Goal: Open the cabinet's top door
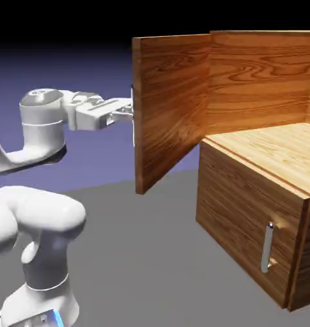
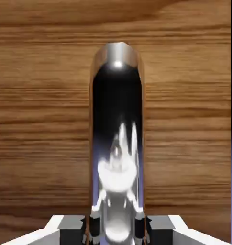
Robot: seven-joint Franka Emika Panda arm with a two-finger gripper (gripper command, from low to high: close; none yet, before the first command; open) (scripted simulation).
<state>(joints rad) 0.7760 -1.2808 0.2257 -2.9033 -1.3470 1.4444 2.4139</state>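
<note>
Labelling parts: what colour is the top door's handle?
Shiny silver handle, mirror-like, clearest in the hand view.

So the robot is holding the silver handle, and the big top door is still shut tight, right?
Not quite. The gripper does hold the silver handle, but the top door is not shut. It is swung wide open, and the exterior view shows the bare inside of the cabinet.
</note>
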